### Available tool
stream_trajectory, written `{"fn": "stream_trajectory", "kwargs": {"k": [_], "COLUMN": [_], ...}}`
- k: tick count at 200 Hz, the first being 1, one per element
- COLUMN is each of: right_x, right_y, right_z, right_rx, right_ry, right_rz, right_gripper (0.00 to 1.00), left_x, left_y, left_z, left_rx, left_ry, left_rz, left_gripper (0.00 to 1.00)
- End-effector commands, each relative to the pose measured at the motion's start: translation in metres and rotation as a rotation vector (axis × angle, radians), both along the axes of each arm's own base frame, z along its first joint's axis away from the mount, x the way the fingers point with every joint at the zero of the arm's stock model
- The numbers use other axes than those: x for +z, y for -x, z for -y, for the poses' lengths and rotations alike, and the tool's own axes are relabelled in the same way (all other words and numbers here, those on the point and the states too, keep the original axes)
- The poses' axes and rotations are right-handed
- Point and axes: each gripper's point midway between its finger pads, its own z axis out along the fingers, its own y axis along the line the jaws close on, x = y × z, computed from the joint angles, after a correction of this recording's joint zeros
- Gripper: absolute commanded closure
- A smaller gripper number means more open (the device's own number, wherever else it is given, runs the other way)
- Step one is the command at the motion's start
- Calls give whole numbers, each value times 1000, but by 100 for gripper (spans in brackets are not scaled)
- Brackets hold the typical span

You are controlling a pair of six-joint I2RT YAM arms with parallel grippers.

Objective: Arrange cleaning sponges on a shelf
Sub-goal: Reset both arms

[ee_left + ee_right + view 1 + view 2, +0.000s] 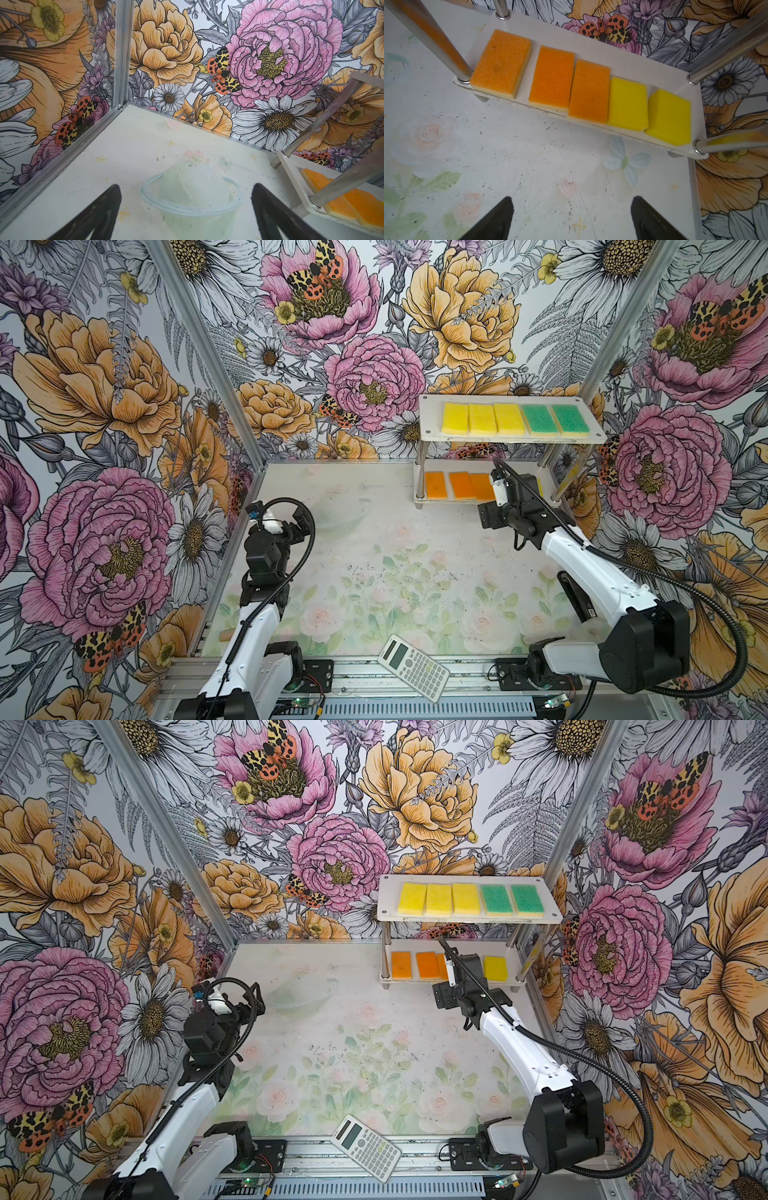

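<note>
The shelf stands at the back right. Its top board carries a row of three yellow sponges and two green-topped sponges. In the right wrist view the lower board holds three orange sponges and two yellow sponges, side by side. My right gripper hovers over the mat just in front of the lower board, open and empty. My left gripper hangs at the left side of the table, open with nothing between its fingers.
A white calculator lies tilted at the table's front edge. Floral walls with metal corner posts close in the left, back and right. The shelf's shiny posts stand beside the sponges on the lower board.
</note>
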Motion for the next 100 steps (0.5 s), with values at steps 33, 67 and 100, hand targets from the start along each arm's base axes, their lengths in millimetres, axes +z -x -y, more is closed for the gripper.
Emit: {"fn": "stream_trajectory", "kwargs": {"k": [33,67,100], "right_x": [0,-26,-41], "right_y": [-17,-16,-16], "right_z": [26,53,66], "right_rx": [-36,-111,-146], "right_ry": [-158,-236,-237], "right_rz": [325,357,406], "right_gripper": [8,8,9], "left_x": [-4,-13,-19], "left_y": [-4,-7,-12], "left_z": [-5,-7,-7], "left_rx": [-5,-17,-20], "left_ry": [-83,-88,-92], "left_rz": [97,84,77], "left_gripper": [1,1,1]}}
